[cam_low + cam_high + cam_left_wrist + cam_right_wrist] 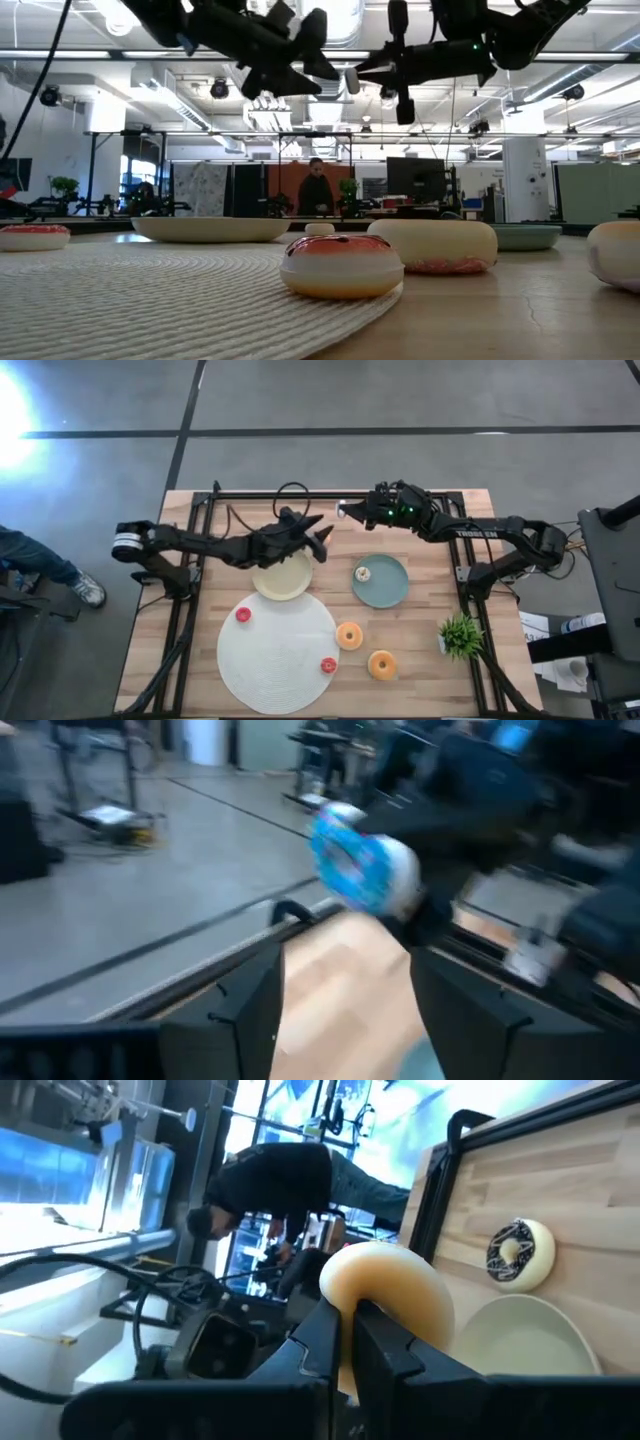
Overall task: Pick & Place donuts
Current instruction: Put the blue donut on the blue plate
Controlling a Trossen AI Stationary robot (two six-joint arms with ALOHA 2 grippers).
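Your right gripper is clenched on only the rim of a donut high above the counter's back edge, so a jolt could drop it near your left gripper, hovering with fingers spread.

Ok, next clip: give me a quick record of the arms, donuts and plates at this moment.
left gripper: open, above the beige plate's far edge
right gripper: shut on held donut, raised over the table's far side
teal plate: one pale donut
white mat: two red donuts
bare wood: two orange donuts
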